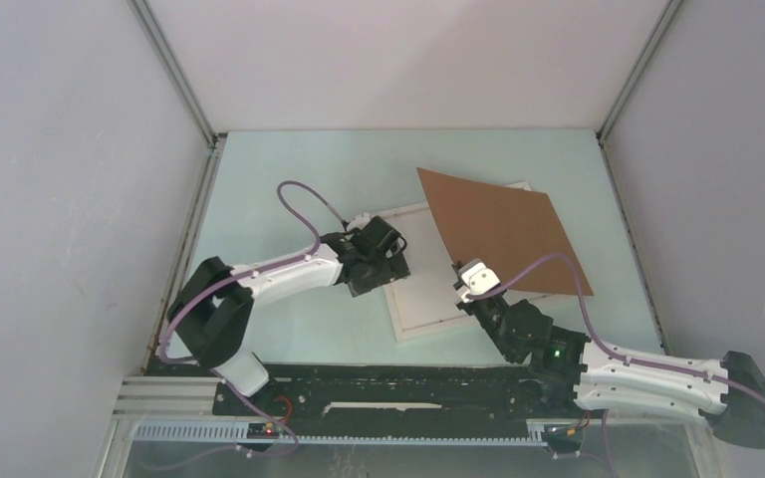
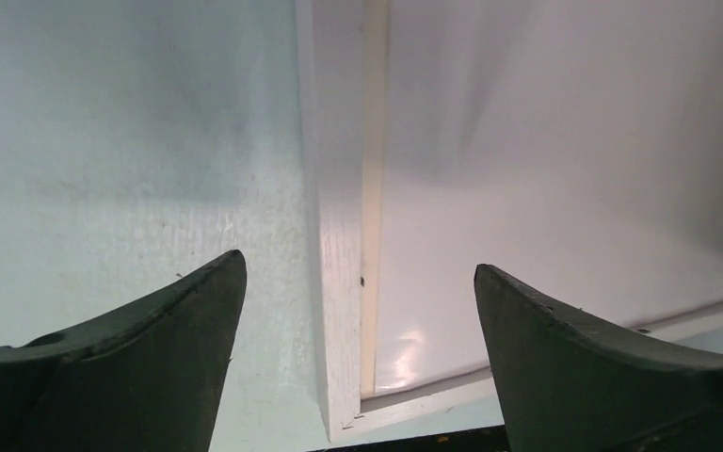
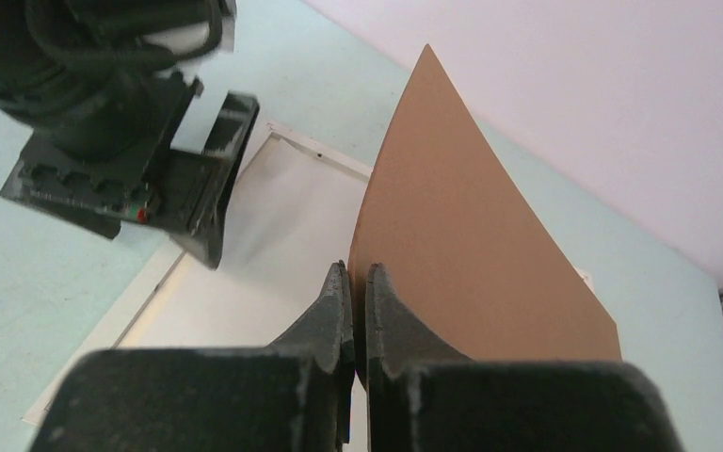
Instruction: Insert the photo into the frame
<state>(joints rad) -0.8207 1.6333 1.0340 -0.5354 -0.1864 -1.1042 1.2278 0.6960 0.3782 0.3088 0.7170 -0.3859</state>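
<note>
Jaws of the left gripper (image 2: pixel 358 262) are standing wide astride the left rail of the frame (image 2: pixel 337 188), which is lying flat on the tabletop (image 1: pixel 289 169). The right gripper (image 3: pixel 359 275) is pinching the brown backing board (image 3: pixel 471 254) and tilting it up. The photo's print is not showing; the white sheet (image 2: pixel 546 188) inside may be it. Keeping the board raised while squaring that sheet seems wise.

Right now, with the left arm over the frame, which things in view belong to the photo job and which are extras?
Job's own:
- frame, lying flat
- white sheet inside it, possibly the photo, printed side unseen
- open left gripper above the frame's left rail

Extra:
- brown backing board, not loose: pinched by the shut right gripper, tilted over the frame
</note>
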